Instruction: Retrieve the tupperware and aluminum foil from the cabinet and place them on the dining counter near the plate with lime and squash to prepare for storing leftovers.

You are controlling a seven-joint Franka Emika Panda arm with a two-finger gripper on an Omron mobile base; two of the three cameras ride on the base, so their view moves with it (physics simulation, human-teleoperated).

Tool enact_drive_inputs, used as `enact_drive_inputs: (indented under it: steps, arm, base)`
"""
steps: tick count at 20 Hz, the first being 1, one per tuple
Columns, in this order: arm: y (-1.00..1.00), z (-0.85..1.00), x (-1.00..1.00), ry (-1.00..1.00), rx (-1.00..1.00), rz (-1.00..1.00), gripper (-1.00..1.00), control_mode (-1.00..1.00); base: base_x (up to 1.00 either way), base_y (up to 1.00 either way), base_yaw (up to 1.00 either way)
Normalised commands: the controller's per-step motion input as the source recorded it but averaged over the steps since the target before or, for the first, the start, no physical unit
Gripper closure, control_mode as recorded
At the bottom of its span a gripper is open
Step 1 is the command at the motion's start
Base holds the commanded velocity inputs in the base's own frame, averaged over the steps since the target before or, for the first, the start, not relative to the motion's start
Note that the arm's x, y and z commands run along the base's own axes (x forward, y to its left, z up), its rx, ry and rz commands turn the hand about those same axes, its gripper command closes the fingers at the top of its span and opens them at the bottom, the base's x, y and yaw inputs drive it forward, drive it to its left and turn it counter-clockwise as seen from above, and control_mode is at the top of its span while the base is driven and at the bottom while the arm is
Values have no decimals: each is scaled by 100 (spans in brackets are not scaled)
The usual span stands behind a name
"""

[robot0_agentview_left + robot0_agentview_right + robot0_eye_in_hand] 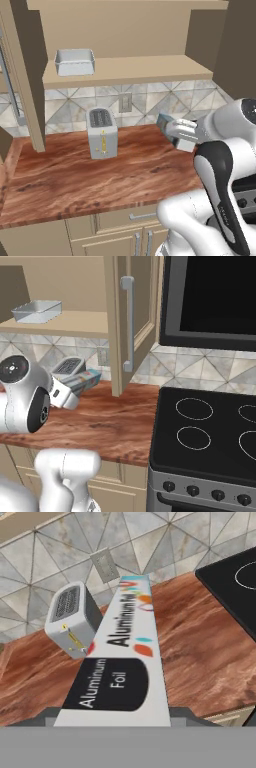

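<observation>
My gripper (pixel 117 718) is shut on the aluminum foil (pixel 122 657), a long white carton with a black label and printed lettering. It hangs above the wood-grain kitchen counter (pixel 75 180). From the left base the aluminum foil (pixel 166 123) sticks out of the gripper (pixel 181 136) with its blue end forward. From the right base the aluminum foil (pixel 82 381) shows beside the gripper (pixel 64 397). The tupperware (pixel 75 61) sits on the open cabinet's shelf (pixel 140 70), also the tupperware (pixel 36 310). The dining counter, plate, lime and squash are out of view.
A silver toaster (pixel 101 132) stands on the counter below the shelf, just left of the carton. The open cabinet door (pixel 142 311) with its grey bar handle (pixel 127 323) juts out right of the arm. A black stove (pixel 210 431) lies further right.
</observation>
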Motion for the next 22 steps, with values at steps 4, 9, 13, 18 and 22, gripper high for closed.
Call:
enact_drive_inputs:
  steps: [4,9,13,18,22]
  arm:
    - [0,0,1,1,0,0,100,-100]
    - [0,0,0,0,0,0,100,-100]
    - [5,0,-6,1,0,0,100,100]
    - [0,0,0,0,0,0,100,100]
    - [0,0,0,0,0,0,100,100]
  base:
    - [0,0,0]
    - [0,0,0]
    - [-10,3,0]
    - [-81,16,-4]
    - [-100,3,-14]
